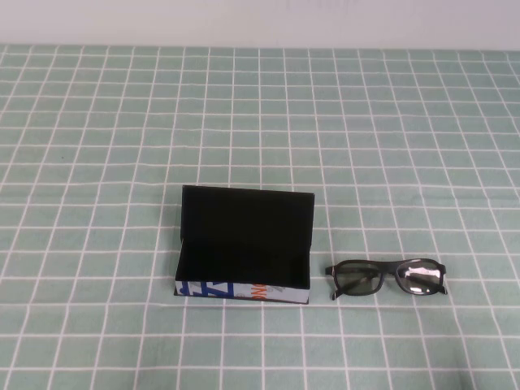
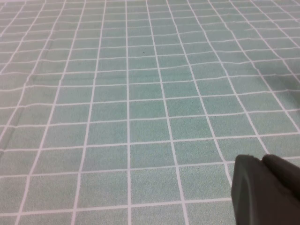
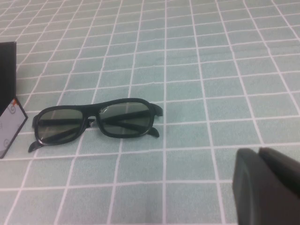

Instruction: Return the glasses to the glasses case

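Note:
The glasses case (image 1: 244,244) lies open on the checked cloth, its black flap lid raised toward the far side and its printed white front facing me. To its right the black glasses (image 1: 387,278) rest on the cloth, folded, apart from the case. In the right wrist view the glasses (image 3: 96,123) lie ahead of my right gripper (image 3: 258,151), which is shut and empty, with a corner of the case (image 3: 8,126) at the edge. My left gripper (image 2: 262,159) is shut over bare cloth. Neither arm shows in the high view.
A green cloth with a white grid (image 1: 260,122) covers the whole table. A pale wall (image 1: 260,20) runs along the far edge.

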